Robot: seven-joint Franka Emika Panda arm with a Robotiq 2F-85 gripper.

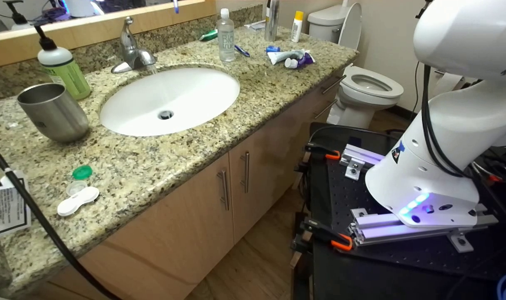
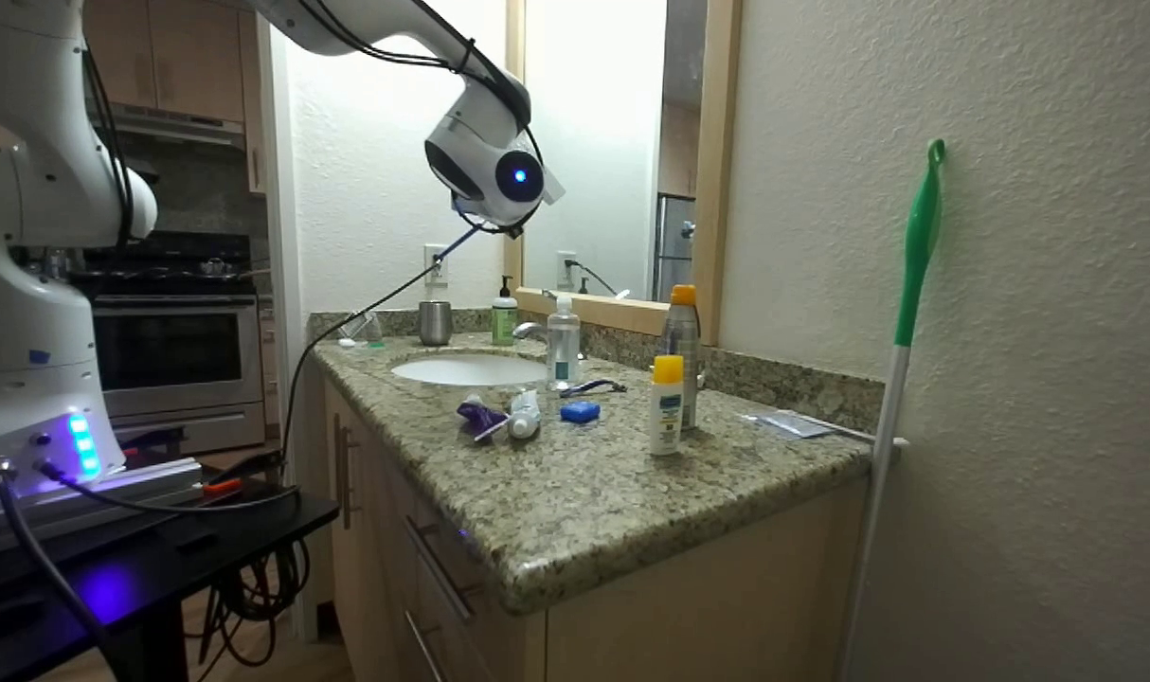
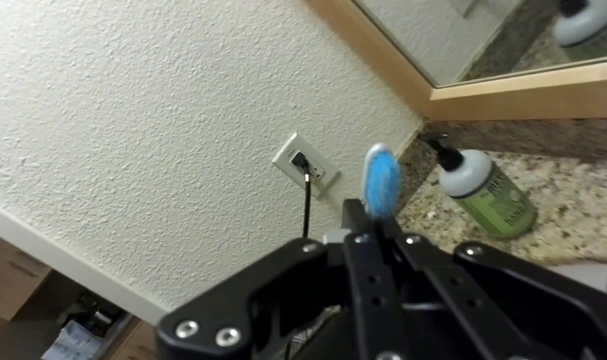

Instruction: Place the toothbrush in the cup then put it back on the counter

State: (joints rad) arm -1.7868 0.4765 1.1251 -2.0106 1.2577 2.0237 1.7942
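Observation:
My gripper (image 3: 374,220) is shut on the toothbrush (image 3: 382,182). The blue-bristled head sticks out past the fingertips in the wrist view. In an exterior view the slim blue toothbrush handle (image 2: 457,243) slants down and left below the wrist, which hides the fingers. The gripper is raised above the counter (image 2: 537,511). The grey metal cup (image 1: 55,114) stands upright and apart from the gripper near the counter's end; it also shows in an exterior view (image 2: 435,324). The cup's inside bottom is hidden, and the cup is not seen in the wrist view.
A green pump bottle (image 1: 65,71) stands behind the cup, near the faucet (image 1: 134,52) and the white sink (image 1: 174,100). A contact lens case (image 1: 78,201) lies in front. A black cable (image 2: 362,313) crosses before the counter. A clear bottle (image 2: 564,346) and tubes stand farther along.

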